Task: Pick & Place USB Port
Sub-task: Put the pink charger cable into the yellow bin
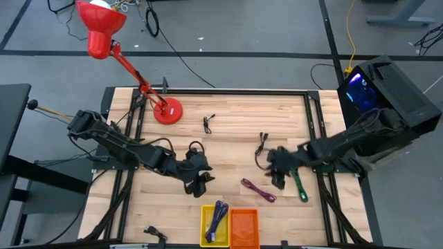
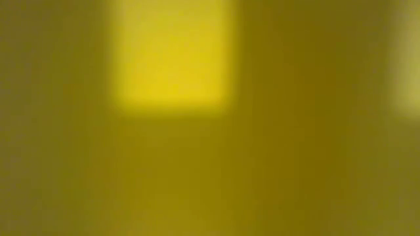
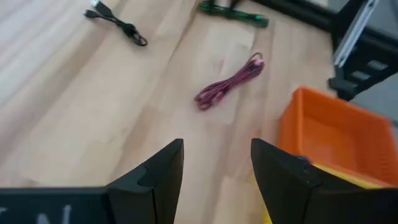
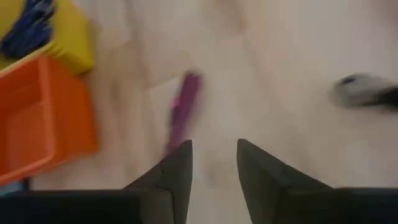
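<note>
Both arms reached over the table (image 1: 228,131).
The left pincer (image 3: 216,168) and the right pincer (image 4: 213,163) stood open and empty, the purple cable (image 1: 258,189) lying between them, near the orange bin (image 1: 243,227).

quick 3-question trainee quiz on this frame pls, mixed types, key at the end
1. True or false: the orange bin holds a cable.
2. Which cable lies in the yellow bin? A) blue cable B) magenta cable C) green cable
3. Fill in: the left gripper and the right gripper both have their fingers ____, with nothing between them.

Key:
1. False. The orange bin looks empty.
2. A. The magenta and green cables lie on the table.
3. Open.
</note>
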